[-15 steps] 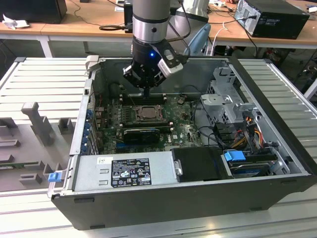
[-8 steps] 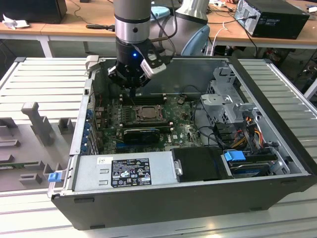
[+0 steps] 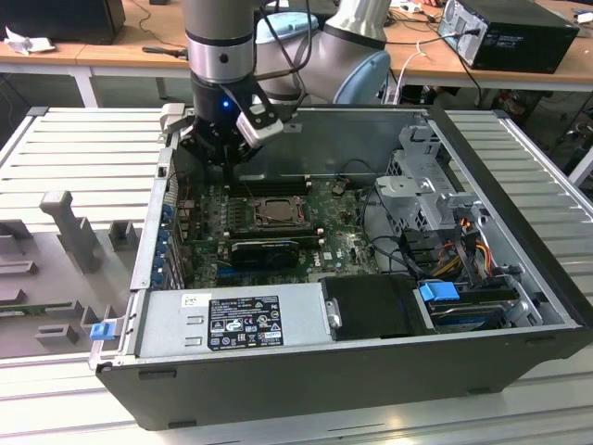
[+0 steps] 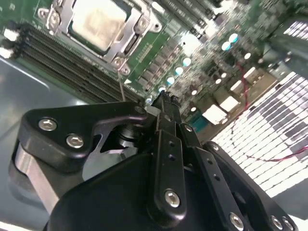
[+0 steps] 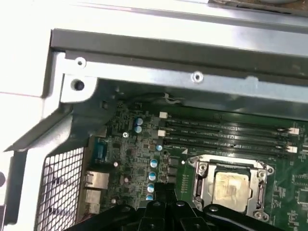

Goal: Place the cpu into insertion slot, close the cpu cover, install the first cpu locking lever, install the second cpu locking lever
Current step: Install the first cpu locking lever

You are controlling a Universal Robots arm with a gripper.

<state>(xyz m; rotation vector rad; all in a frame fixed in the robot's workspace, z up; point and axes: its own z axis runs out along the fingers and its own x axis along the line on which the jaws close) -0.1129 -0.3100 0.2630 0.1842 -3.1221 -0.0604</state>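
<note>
Already cpu (image 5: pixel 232 185) under cpu cover (image 5: pixel 201 186); pincer (image 4: pixel 166 102) closed nearby

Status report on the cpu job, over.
Gripper fingers shut, beside insertion slot. Cpu seated, cpu cover down over it. No obstruction seen.

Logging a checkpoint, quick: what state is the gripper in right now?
Gripper: shut, fingertips together, nothing seen between them.
</note>
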